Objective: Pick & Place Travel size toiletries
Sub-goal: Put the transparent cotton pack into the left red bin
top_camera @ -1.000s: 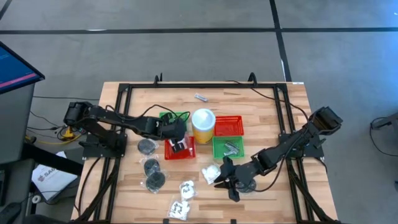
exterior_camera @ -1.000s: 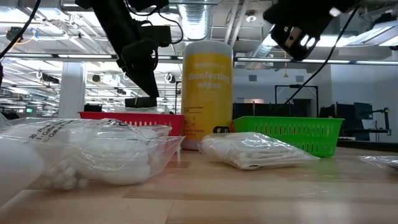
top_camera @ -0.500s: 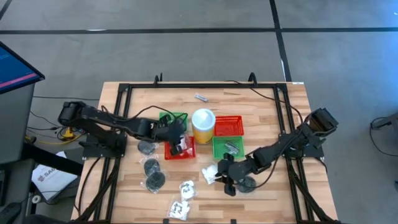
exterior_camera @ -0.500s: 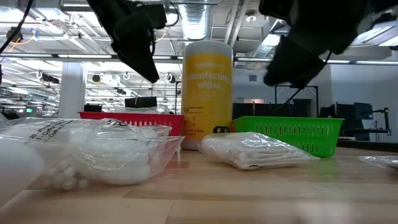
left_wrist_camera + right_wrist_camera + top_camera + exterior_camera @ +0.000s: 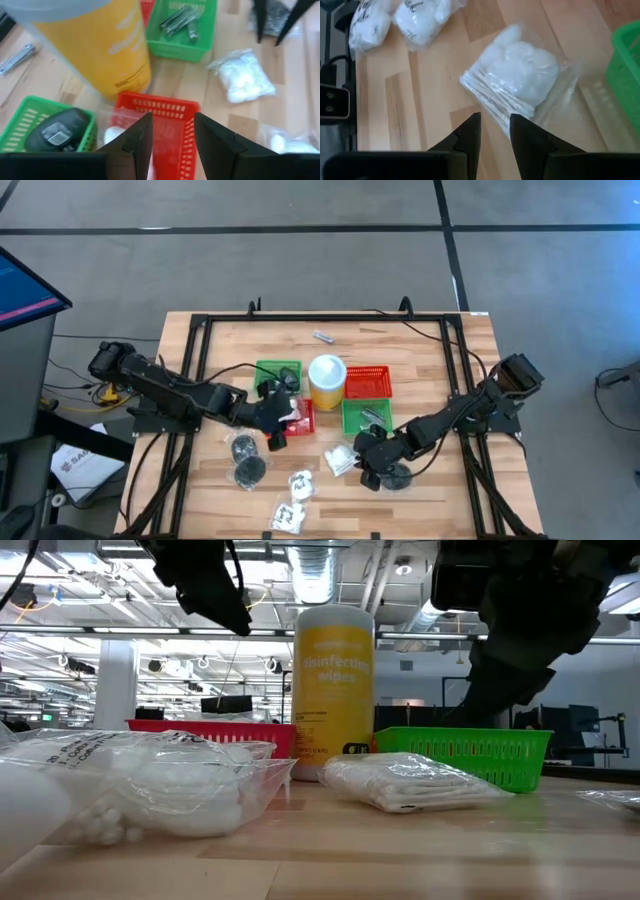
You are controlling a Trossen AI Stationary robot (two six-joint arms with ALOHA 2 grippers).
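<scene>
A: What could have gone wrong here?

B: The right gripper hung just over the clear bag of cotton swabs and cotton balls on the counter, its fingers parted by a narrow gap and holding nothing. A judgement: a descent so near the bag's edge could have pinched only loose film, so that the bag slipped out or dragged toward the green basket beside it.

A: And the left side?

B: The left gripper hovered above the red basket, fingers spread and empty. A low pass could have caught that basket's rim, or nudged the yellow wipes canister standing just behind it.

A: What did the containers hold?

B: One green basket held silvery metal clippers. The other green basket held a dark oval piece with a white barcode label. A white packet showed at the near red basket's edge. In the high view a second red basket sat beyond the canister, its contents not discernible. Further packets lay loose on the counter.
</scene>
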